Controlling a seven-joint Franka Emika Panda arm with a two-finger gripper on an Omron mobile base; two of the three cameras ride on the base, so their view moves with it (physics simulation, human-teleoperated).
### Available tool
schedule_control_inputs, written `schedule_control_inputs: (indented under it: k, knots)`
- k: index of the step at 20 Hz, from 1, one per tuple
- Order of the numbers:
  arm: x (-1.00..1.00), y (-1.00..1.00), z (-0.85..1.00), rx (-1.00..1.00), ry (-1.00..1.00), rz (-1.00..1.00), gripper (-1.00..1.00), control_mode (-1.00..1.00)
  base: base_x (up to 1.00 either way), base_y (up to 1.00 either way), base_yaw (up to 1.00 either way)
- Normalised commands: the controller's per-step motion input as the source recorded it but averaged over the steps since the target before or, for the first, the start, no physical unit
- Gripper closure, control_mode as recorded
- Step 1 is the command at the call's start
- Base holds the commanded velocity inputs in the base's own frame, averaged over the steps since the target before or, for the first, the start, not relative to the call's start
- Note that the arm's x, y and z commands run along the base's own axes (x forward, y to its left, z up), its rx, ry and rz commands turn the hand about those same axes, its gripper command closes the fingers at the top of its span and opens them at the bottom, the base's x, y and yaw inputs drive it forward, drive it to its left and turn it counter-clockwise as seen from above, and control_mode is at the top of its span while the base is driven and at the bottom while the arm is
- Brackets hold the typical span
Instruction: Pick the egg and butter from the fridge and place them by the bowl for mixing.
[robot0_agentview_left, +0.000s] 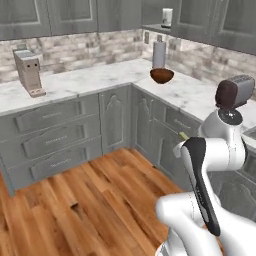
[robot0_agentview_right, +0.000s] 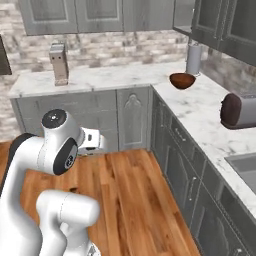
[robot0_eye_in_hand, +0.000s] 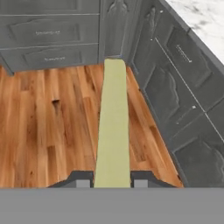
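Butter (robot0_eye_in_hand: 113, 127) is clamped between the gripper's (robot0_eye_in_hand: 112, 180) two finger tips, the pale stick poking straight out from the hand over the wood floor (robot0_eye_in_hand: 52, 131), well short of the bowl (robot0_agentview_left: 162, 75). Its tip also peeks out beside the arm in the left base view. Bowl sits on the counter (robot0_agentview_left: 100, 77) in the corner, just in front of the paper towel roll (robot0_agentview_left: 159, 54).

Step in hand looks like the carry: butter picked, on its way to the bowl. Next move calls for lifting the stick above counter height and bringing it over the bowl, then letting go, without knocking the bowl or the roll.

Hard to make out: the hand itself is mostly hidden behind the arm's own links in both base views. Can't judge how deep the stick sits in the grip, since its rear end is cut off.
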Motion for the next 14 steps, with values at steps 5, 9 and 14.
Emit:
schedule_control_inputs:
  k: [5,9,14]
  knots:
    - [0.00,0.00,0.00,0.00,0.00,0.00,1.00,1.00,0.89,0.24,-0.11]
    - [0.00,0.00,0.00,0.00,0.00,0.00,1.00,1.00,0.79,0.32,-0.27]
    - [0.00,0.00,0.00,0.00,0.00,0.00,1.00,1.00,0.79,0.33,-0.28]
